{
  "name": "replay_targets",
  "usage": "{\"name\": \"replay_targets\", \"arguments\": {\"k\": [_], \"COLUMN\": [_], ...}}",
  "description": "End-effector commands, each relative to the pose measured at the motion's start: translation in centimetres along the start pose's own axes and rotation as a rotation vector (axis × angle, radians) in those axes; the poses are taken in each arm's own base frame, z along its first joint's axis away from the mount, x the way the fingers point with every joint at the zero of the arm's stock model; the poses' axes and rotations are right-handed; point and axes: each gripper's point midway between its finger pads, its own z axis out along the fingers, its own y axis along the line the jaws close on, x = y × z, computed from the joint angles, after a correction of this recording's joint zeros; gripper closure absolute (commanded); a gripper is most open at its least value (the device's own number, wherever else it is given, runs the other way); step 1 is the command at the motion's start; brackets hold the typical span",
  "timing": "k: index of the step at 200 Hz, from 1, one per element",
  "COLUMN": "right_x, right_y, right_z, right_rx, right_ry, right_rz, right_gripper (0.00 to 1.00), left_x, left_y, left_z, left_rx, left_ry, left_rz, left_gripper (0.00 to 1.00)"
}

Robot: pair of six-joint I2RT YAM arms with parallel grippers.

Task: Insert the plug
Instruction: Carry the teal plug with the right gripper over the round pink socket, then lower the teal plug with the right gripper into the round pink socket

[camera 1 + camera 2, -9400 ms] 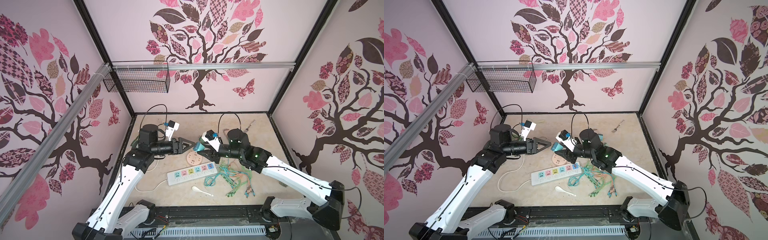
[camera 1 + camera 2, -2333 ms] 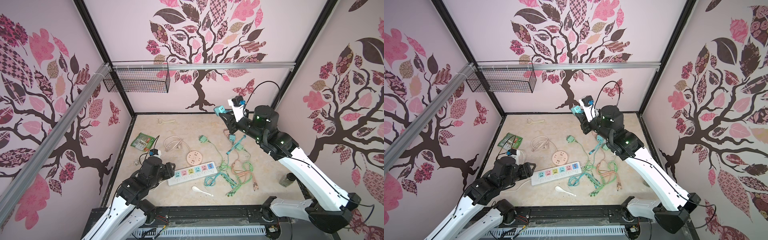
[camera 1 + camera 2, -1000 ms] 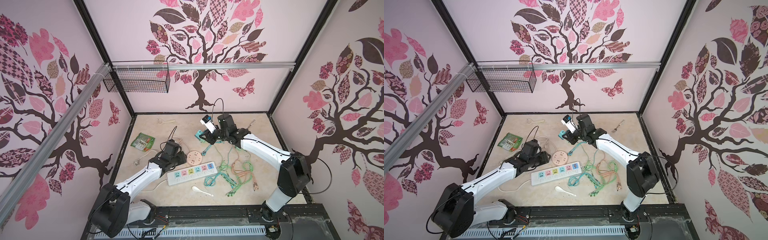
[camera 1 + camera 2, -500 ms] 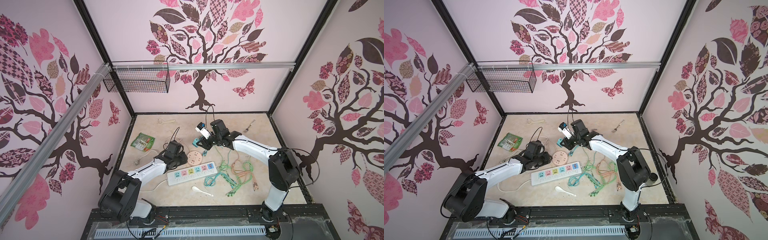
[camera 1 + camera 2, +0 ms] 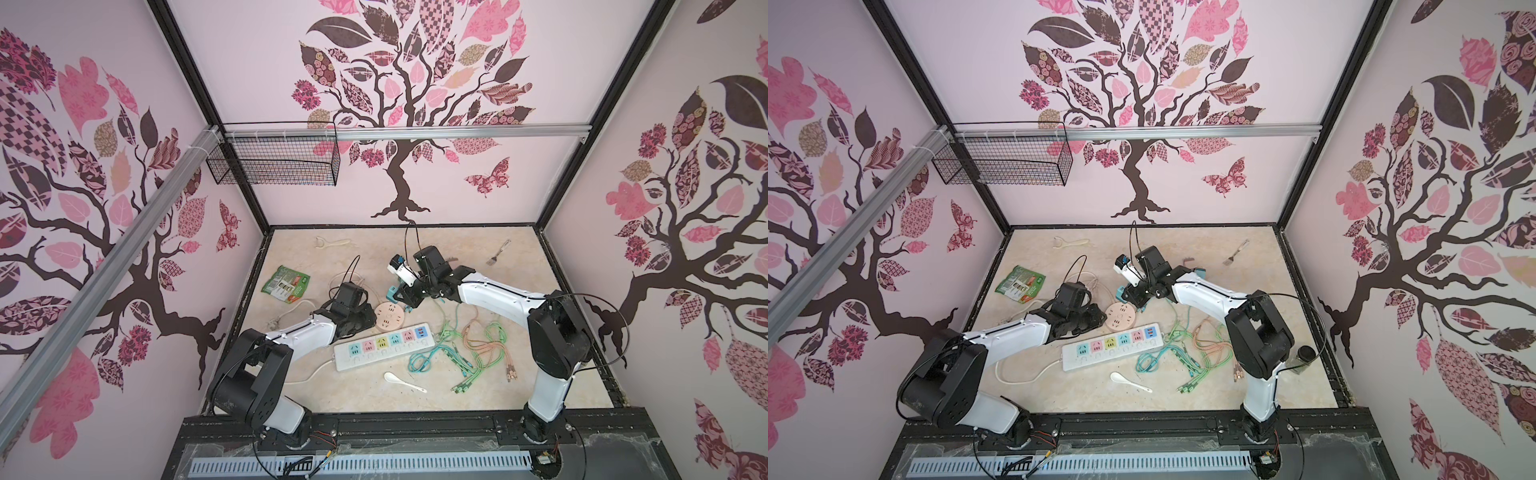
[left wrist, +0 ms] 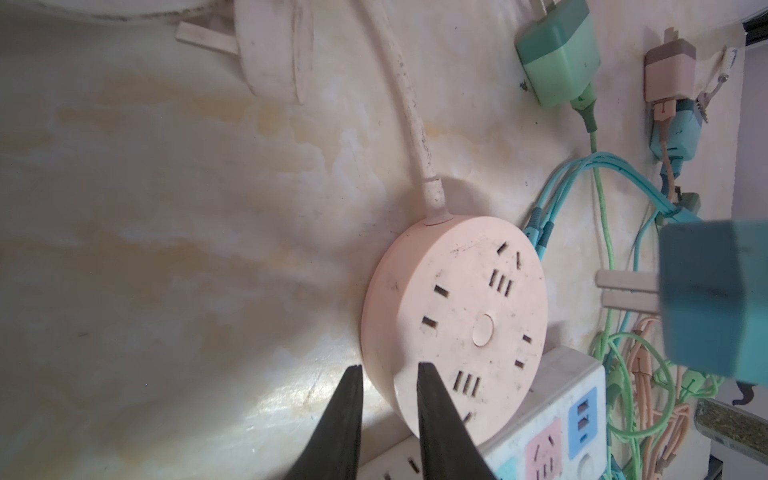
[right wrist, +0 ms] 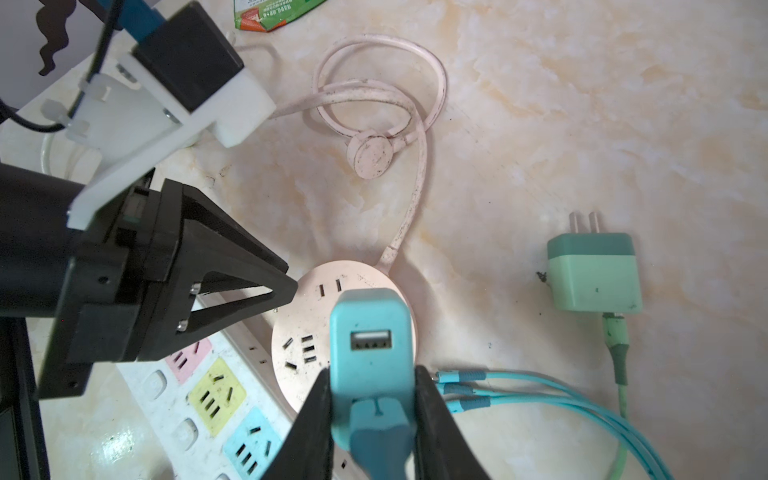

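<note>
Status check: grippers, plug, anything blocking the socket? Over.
Right gripper shut on teal plug, prongs bare, hovering by round socket. Left gripper nearly closed at socket rim, grip unclear. Socket slots unblocked; power strip close alongside.

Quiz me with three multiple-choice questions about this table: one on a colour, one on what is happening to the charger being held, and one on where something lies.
1. The round socket hub is:
A. black
B. bright yellow
C. pale pink

2. The teal-blue charger is:
A. pushed fully into a socket
B. gripped between the right fingers, prongs bare
C. lying loose, untouched

3. The white spoon lies:
A. on the table beside the white power strip
B. hanging on the back wall
C. on top of the hub

Answers:
1 C: its pink face shows in both wrist views.
2 B: the right wrist view shows the fingers clamped on its sides, and the left wrist view shows both prongs in the open.
3 A: in both top views it rests on the marble on the strip's near side.
</note>
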Motion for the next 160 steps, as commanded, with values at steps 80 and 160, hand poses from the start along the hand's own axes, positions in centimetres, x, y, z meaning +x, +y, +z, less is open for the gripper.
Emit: {"name": "replay_targets", "arguments": {"k": [80, 160], "right_x": [3.1, 3.7], "right_y": [0.4, -0.1], "right_z": [3.0, 3.8], "right_rx": [-0.008, 0.013], "right_ry": [0.108, 0.136], "right_rz": [-0.054, -0.087], "right_gripper": [0.93, 0.94], "left_x": [-1.0, -0.7], "left_y": [-1.0, -0.5], "left_z": [0.7, 1.3], "left_rx": [0.047, 0.043], "left_ry": [0.010, 0.030], "left_rz": [-0.009, -0.020], "left_gripper": [0.81, 0.82]}}
